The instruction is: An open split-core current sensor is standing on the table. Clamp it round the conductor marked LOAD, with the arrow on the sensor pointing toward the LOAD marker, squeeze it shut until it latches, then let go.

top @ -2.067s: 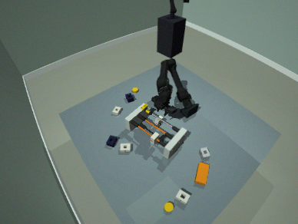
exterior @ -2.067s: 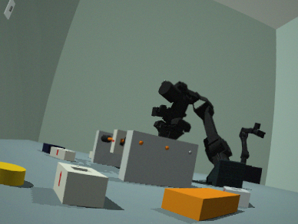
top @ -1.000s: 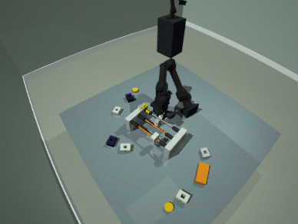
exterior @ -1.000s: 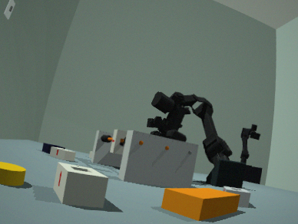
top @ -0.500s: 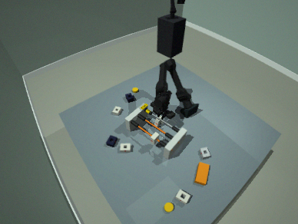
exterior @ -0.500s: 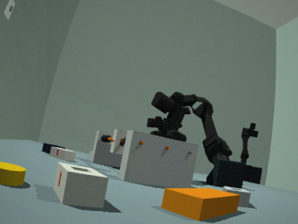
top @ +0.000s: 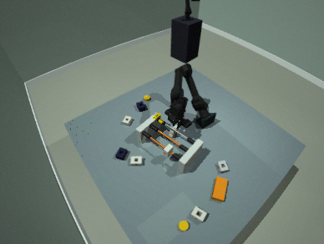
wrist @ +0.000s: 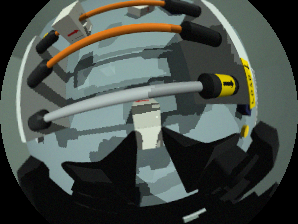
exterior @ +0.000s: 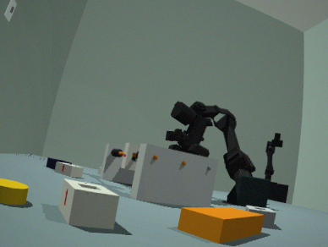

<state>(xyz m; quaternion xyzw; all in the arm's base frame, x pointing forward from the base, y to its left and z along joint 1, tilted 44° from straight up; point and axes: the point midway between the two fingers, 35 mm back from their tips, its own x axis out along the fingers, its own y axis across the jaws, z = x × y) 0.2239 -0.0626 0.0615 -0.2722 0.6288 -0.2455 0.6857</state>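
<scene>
A rig of two white end blocks (top: 193, 154) (exterior: 169, 178) carries two orange conductors (top: 157, 143) (wrist: 127, 31) and one grey conductor (top: 184, 134) (wrist: 107, 102). The grey one ends in a yellow marker sleeve (top: 157, 115) (wrist: 222, 84). My gripper (top: 177, 124) (wrist: 148, 132) is down over the grey conductor and shut on the pale split-core sensor (wrist: 147, 121), which stands on the table beside that conductor. I cannot read the sensor's arrow or see its latch. A second white block (top: 168, 149) (wrist: 72, 24) sits on an orange conductor.
Around the rig on the blue mat lie white cubes with holes (top: 128, 120) (top: 136, 160) (top: 223, 166) (top: 199, 213) (exterior: 86, 203), dark blue blocks (top: 142, 106) (top: 121, 153), yellow discs (top: 147, 98) (top: 183, 226) (exterior: 13, 191) and an orange block (top: 220, 188) (exterior: 220, 222).
</scene>
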